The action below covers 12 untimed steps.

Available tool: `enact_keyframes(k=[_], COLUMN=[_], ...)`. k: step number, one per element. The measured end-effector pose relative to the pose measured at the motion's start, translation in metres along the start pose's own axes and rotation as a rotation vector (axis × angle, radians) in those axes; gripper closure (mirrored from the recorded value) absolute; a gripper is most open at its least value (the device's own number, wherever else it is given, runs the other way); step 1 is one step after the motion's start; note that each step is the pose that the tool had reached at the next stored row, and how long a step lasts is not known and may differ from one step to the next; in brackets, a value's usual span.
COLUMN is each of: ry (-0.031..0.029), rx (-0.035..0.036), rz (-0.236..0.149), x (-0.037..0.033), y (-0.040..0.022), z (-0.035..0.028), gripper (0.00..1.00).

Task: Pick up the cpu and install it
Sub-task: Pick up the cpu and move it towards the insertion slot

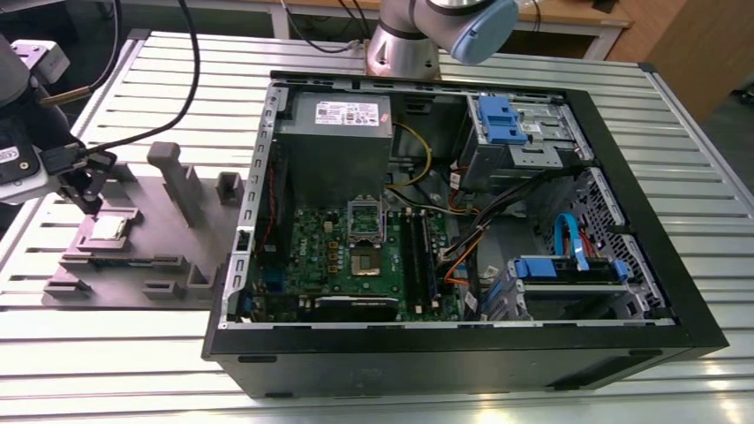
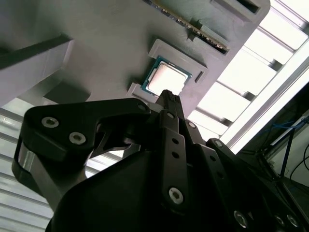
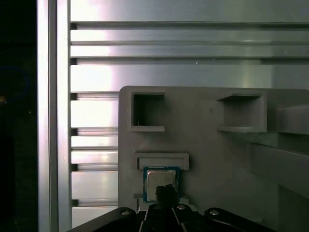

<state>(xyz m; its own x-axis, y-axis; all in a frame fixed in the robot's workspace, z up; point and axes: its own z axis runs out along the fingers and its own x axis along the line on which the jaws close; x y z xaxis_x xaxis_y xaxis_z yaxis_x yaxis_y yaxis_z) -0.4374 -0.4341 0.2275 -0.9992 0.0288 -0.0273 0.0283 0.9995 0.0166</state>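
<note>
Where pinched fingers (image 2: 171, 112) point, one cpu (image 2: 165, 79) lies.

Slatted metal bench and the room behind it.
The table (image 1: 118, 371) was built of ribbed aluminium slats (image 3: 193, 72) laid side by side, pale and glaring under bright light, most strongly toward the exterior view's left. In the first wrist view a dark strip (image 3: 19, 121) lay beyond the table's edge. Behind the table stood a wooden desk (image 1: 566, 13). A wooden panel (image 1: 695, 53) rose at the exterior view's right above a patch of grey floor (image 1: 736, 124).
</note>
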Motion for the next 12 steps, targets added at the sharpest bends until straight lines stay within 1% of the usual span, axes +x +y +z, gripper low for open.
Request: enact_keyframes(k=[12], ry=[0.0000], rx=[0.0000], rz=[0.000], x=[0.0003], y=[-0.0006], z=[0.0117], gripper=[0.90])
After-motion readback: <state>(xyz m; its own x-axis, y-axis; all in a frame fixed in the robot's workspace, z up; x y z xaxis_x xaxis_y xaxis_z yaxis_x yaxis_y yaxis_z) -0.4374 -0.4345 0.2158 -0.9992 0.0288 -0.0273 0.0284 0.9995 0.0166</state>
